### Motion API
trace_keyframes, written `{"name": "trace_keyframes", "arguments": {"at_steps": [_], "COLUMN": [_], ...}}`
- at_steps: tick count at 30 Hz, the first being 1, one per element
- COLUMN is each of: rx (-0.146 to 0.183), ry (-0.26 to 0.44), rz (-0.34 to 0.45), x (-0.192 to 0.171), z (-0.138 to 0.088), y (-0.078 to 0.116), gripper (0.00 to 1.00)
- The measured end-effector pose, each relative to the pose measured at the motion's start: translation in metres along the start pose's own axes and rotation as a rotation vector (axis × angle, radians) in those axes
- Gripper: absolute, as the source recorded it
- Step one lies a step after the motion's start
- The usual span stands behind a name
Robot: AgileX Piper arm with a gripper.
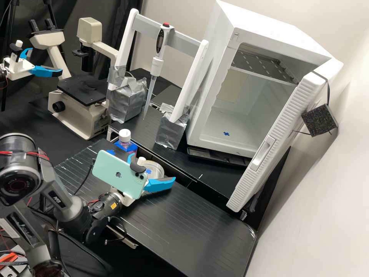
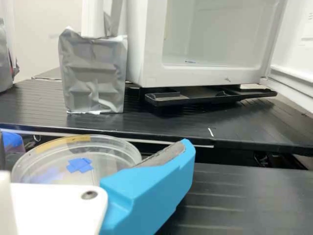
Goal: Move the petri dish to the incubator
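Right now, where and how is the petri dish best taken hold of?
I'd grip the petri dish by its side wall, one finger on each side across its width, coming in low from the side away from the incubator. It is round, shallow and lies flat, and the open gripper faces it from there.
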Motion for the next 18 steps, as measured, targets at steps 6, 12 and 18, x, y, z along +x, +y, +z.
{"name": "trace_keyframes", "arguments": {"at_steps": [6, 12, 18], "rx": [-0.002, -0.008, -0.013], "ry": [-0.027, -0.045, -0.046], "rz": [-0.004, 0.007, 0.006], "x": [0.0081, 0.0074, 0.0056], "z": [-0.0003, 0.0031, 0.0054], "y": [-0.0102, -0.0080, -0.0056], "gripper": [1.00, 1.00, 0.00]}}
